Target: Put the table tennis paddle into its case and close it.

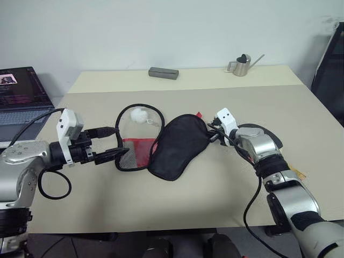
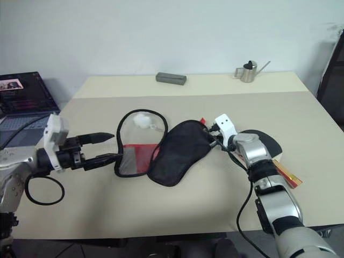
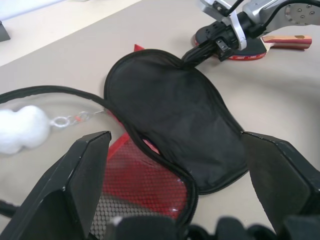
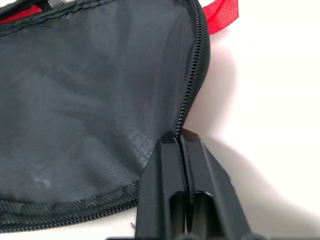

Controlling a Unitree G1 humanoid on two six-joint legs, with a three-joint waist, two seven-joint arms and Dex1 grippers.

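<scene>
Two arms reach in over the beige counter (image 1: 177,204) from opposite sides. The left arm comes in low and nearly level, its left end effector (image 1: 114,143) spread wide, one finger above the other, with the tips right at the near rim of the case (image 1: 177,145). The right arm is bent at the elbow and angles down and across toward the case's far right edge. There the right end effector (image 4: 179,137) has its two fingers pressed flat together on the zip edging, pinching the black fabric rim.

The case lies open in the middle of the counter: the black fabric half is flopped toward the right, the clear mesh half with its red panel (image 1: 138,151) lies to the left, and the white fluffy ball charm (image 1: 139,114) rests inside the mesh half's loop.

The table tennis paddle (image 3: 240,47) lies flat on the counter behind the right wrist, mostly hidden by the arm; its striped handle (image 2: 287,173) pokes out toward the right edge.

The near counter is bare. A grey block (image 1: 163,72) and a small metal watering can (image 1: 243,65) sit well back along the far edge. Off the left side sits what looks like a laptop (image 1: 19,102).
</scene>
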